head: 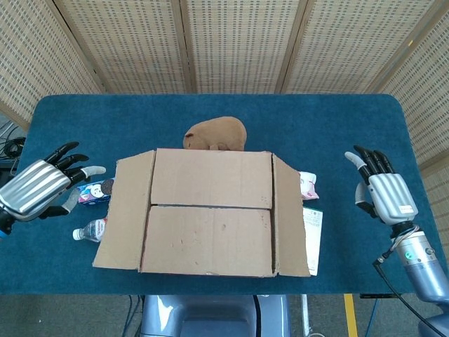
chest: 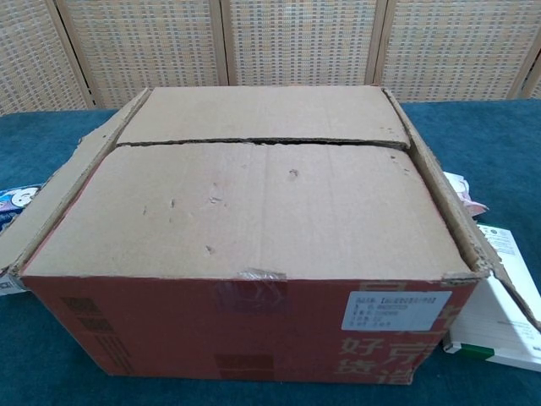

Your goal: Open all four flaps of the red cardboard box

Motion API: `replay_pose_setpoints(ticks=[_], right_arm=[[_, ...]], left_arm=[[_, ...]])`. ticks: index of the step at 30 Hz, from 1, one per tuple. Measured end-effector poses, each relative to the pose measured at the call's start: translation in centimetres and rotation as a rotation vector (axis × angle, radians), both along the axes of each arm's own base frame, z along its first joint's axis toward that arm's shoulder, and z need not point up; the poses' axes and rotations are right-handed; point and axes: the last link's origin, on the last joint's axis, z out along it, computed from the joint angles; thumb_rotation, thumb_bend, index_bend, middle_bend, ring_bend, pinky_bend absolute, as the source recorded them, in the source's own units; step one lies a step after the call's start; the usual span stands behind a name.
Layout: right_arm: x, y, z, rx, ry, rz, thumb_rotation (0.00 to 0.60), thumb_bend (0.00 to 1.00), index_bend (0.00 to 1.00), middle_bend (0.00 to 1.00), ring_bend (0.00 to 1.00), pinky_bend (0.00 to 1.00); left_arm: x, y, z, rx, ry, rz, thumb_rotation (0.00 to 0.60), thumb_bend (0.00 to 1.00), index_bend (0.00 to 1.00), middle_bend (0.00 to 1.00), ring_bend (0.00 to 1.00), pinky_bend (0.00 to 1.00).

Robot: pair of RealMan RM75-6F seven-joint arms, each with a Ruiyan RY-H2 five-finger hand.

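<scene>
Both hands (head: 42, 189) (head: 386, 196) hover well apart from the box (head: 210, 214).

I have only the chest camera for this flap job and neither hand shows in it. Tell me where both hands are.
Observer: The left hand is out to the left of the left flap, fingers apart, touching nothing.
Operator: Now the right one.
Observer: The right hand is also open. It is off to the right of the right flap, with a clear gap between them.
Operator: Report anything at the back that I can't see.
Observer: A brown plush toy lies just behind the far flap, which lies flat and closed.
</scene>
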Motion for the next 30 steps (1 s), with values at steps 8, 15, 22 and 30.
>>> replay_pose_setpoints(ticks=[8,15,22,30], right_arm=[[-0.4,0.1,0.1,-0.005,-0.009,0.001,0.600,0.72,0.09,0.03,0.00,0.00],[-0.6,0.2,0.1,-0.007,-0.013,0.000,0.600,0.71,0.09,0.03,0.00,0.00],[-0.7,0.4,-0.1,-0.006,-0.022,0.002,0.600,0.71,0.09,0.03,0.00,0.00],[-0.9,0.9,-0.5,-0.026,-0.010,0.010,0.600,0.71,0.09,0.03,0.00,0.00]], left_arm=[[-0.1,0.6,-3.2,0.051,-0.080,0.037,0.495,0.26,0.12,0.18,0.08,0.00],[0.9,1.3,-5.5,0.048,-0.110,0.049,0.494,0.22,0.09,0.05,0.00,0.00],[2.2,2.1,-7.9,0.039,-0.096,0.029,0.496,0.21,0.05,0.00,0.00,0.00],[4.4,3.1,-12.8,0.036,-0.088,-0.001,0.495,0.21,0.03,0.00,0.00,0.00]])
